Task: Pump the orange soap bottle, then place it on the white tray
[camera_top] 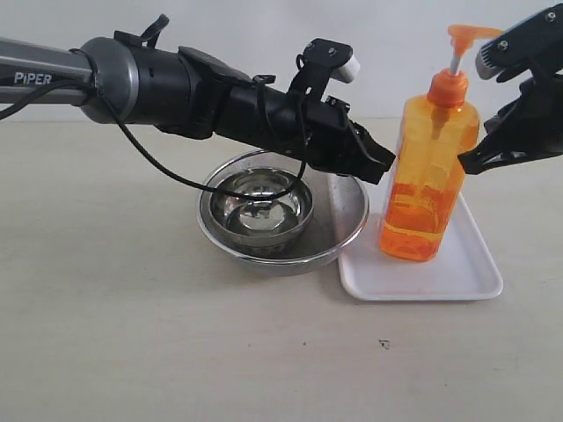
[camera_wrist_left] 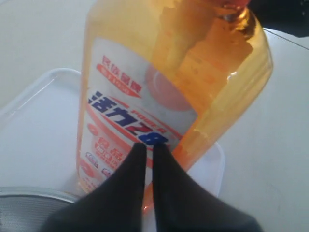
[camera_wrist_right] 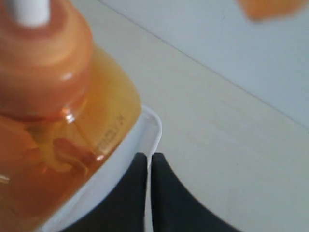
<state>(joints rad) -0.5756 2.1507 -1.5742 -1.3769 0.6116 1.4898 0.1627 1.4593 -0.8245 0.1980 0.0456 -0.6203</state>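
Note:
The orange soap bottle stands on the white tray, leaning slightly, with its orange pump head up on the white stem. My left gripper is shut and empty, its tip right at the bottle's left side. In the left wrist view the shut fingertips point at the bottle's label over the tray. My right gripper is shut and empty at the bottle's right side. In the right wrist view it hangs over the tray rim, beside the bottle. Whether either tip touches cannot be told.
A round steel strainer bowl with a smaller steel bowl inside stands just left of the tray, under my left arm. The strainer's rim shows in the left wrist view. A pale wall rises behind the table.

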